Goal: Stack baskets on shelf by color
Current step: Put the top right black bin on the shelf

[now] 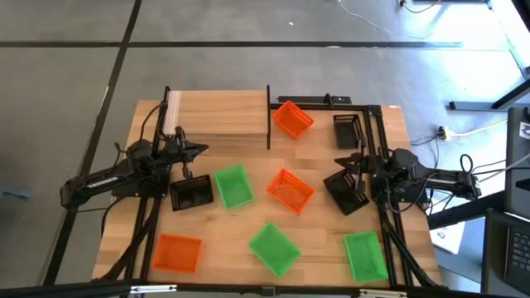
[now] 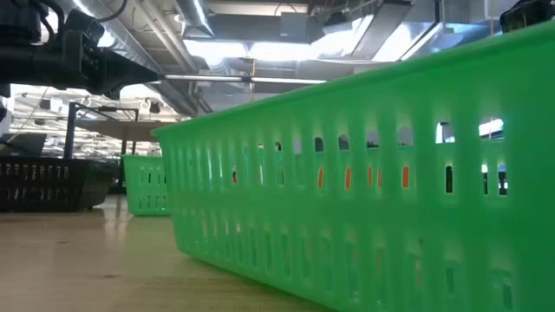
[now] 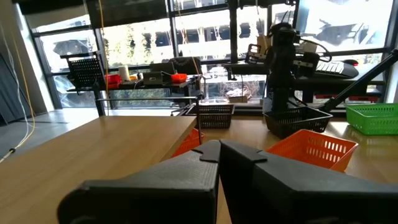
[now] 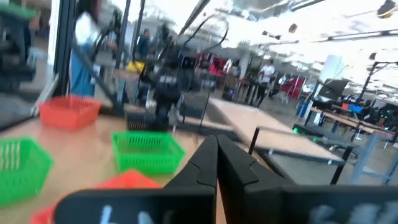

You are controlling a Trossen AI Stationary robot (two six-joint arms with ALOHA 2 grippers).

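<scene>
Nine lattice baskets lie scattered on the table. An orange basket [image 1: 291, 118] and a black basket [image 1: 346, 130] sit at the far side beside the shelf [image 1: 219, 116], a light plank with black uprights. Nearer lie a black basket [image 1: 191, 194], a green basket [image 1: 233, 185], an orange basket [image 1: 290, 190] and a black basket [image 1: 346, 190]. My left gripper [image 1: 203, 150] [image 3: 219, 152] is shut, hovering by the shelf's near edge. My right gripper [image 1: 338, 161] [image 4: 216, 146] is shut too, just beyond the right black basket.
Along the near edge rest an orange basket [image 1: 177, 252] and two green baskets [image 1: 274, 247] [image 1: 365, 255]; the middle one fills the low view [image 2: 364, 173]. Black frame rails [image 1: 377, 149] run along the table's right side. People stand in the room beyond [image 4: 84, 43].
</scene>
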